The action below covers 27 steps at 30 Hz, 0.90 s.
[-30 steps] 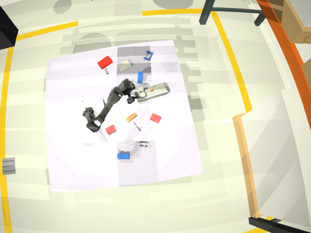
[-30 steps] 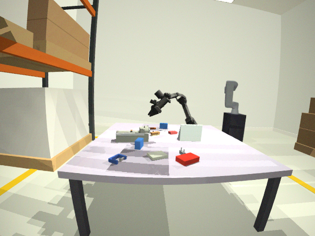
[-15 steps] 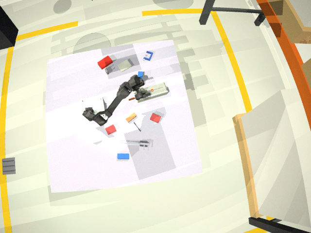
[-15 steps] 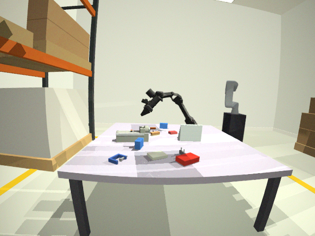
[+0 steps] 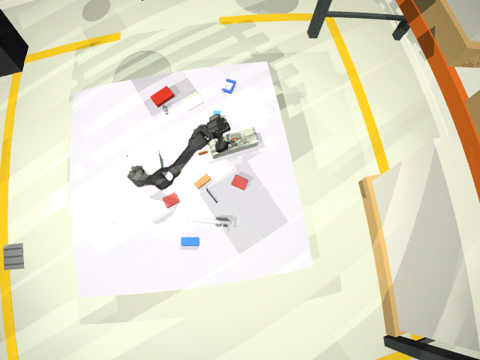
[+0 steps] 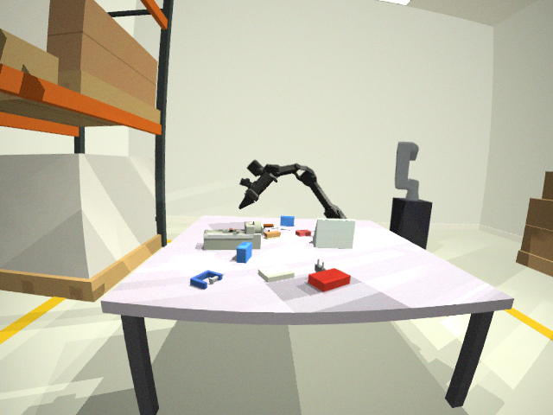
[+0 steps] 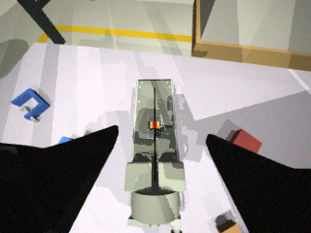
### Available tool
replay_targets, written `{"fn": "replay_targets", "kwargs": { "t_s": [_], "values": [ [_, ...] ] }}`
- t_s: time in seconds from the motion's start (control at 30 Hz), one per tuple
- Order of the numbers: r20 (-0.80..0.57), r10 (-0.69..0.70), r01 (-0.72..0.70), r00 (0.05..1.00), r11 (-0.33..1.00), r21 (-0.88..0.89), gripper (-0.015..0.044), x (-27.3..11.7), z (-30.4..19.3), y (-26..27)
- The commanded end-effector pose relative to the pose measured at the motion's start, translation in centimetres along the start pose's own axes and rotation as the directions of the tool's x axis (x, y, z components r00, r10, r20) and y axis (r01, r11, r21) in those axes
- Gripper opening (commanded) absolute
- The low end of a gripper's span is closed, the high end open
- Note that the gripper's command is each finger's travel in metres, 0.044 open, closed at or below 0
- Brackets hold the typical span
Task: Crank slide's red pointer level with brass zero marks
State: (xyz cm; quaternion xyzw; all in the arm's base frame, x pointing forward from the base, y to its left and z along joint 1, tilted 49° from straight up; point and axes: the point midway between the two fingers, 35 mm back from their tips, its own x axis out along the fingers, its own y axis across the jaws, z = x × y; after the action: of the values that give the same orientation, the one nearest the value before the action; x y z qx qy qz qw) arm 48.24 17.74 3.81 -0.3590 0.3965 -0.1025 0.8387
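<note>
Top view: the machine (image 5: pixel 250 142) (image 6: pixel 230 242) (image 7: pixel 145 104), a long grey-green block, lies right of centre on the pale, matt worktop (image 5: pixel 116 267) (image 6: pixel 308 317) (image 7: pixel 73 63). Its orange-brown handle (image 5: pixel 202 152) (image 6: pixel 268 225) is at the left end. The pincer (image 5: pixel 222 147) (image 6: pixel 241 207) (image 7: pixel 163 134) overlaps that end in this frame.

Exterior view: straight-sided body, left of centre, raised rounded housing at right. The pincer hangs above, clear of it.

Wrist view: a narrow dark slot runs lengthwise to a smooth drum, lower centre. The red pointer (image 7: pixel 155 124) appears between yellow marks; exact level cannot be confirmed. The pincer is open, empty, its black tapering fingers framing the machine.
</note>
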Motion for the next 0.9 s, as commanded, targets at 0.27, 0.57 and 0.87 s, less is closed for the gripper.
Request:
{"fn": "replay_targets", "kwargs": {
  "t_s": [0.27, 0.57, 0.87],
  "values": [
    [-0.019, 0.000, 0.000, 1.000, 1.000, -0.011, 0.0440, 2.75, -2.59, -0.27],
    [-0.019, 0.000, 0.000, 1.000, 1.000, -0.011, 0.0440, 2.75, -2.59, -0.27],
    [-0.019, 0.000, 0.000, 1.000, 1.000, -0.011, 0.0387, 2.75, -2.59, -0.27]
  ]
}}
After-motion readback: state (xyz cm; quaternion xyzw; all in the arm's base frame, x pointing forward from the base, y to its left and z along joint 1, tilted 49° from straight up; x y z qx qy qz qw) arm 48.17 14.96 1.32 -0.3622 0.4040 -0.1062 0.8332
